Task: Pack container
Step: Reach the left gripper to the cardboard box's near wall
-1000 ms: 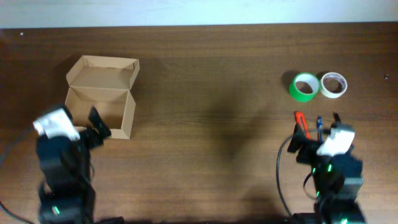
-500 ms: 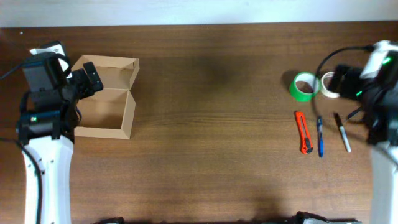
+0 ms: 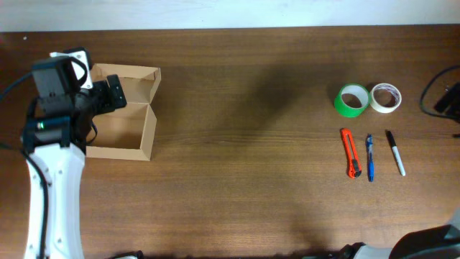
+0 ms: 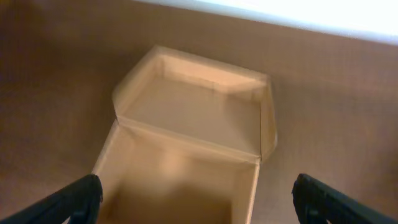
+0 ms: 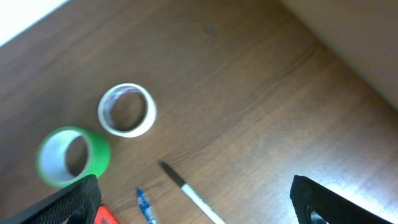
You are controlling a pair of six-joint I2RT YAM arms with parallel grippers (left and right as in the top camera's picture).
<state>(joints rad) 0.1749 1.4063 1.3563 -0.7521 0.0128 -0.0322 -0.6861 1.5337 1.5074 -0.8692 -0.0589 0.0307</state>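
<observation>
Two rolls, a green tape roll and a white tape roll, lie right on the brown wooden counter; the open-lidded plain brown cardboard box sits far left. Left wrist: left tool spread wide above the box. Right wrist: right tool spread over the counter, near the rolls.

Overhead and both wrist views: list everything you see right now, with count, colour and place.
container: 1, brown cardboard, left side, lid open, nothing seen inside
green tape roll: 1, green, right side, touching the white roll
white tape roll: 1, white, right side
utility knife: 1, orange-red, in front of the tapes
pen: 1, blue, beside the knife
marker: 1, black and white, beside the pen
table: 1, dark brown wood
left hand: 1, black, open, over the container
right hand: 1, black, open, near the tapes
</observation>
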